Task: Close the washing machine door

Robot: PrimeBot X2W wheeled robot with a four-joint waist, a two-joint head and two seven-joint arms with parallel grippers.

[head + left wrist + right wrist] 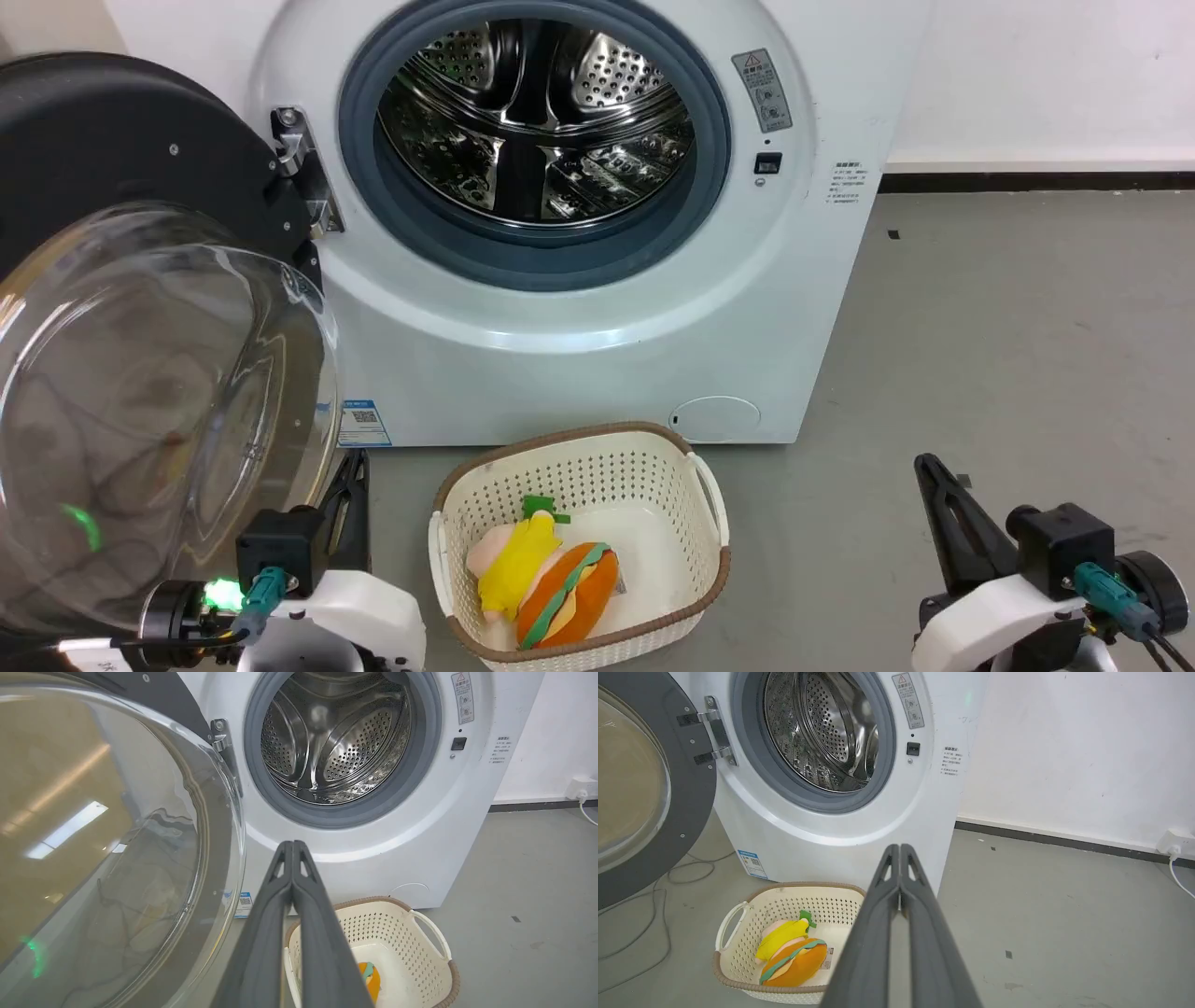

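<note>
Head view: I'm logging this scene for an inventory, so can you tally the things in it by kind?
washing machine: 1
washing machine door: 1
basket: 1
plush toys: 2, the yellow toy and the orange toy
robot hands: 2, the left hand and the right hand
Total: 7

Lower left, left gripper (354,465) is showing long dark fingers, white wrist shell (359,607), teal plug (264,588), green light (222,592) glowing. Lower right, right gripper (927,467) is matching, black cable (1162,642) trailing.
</note>
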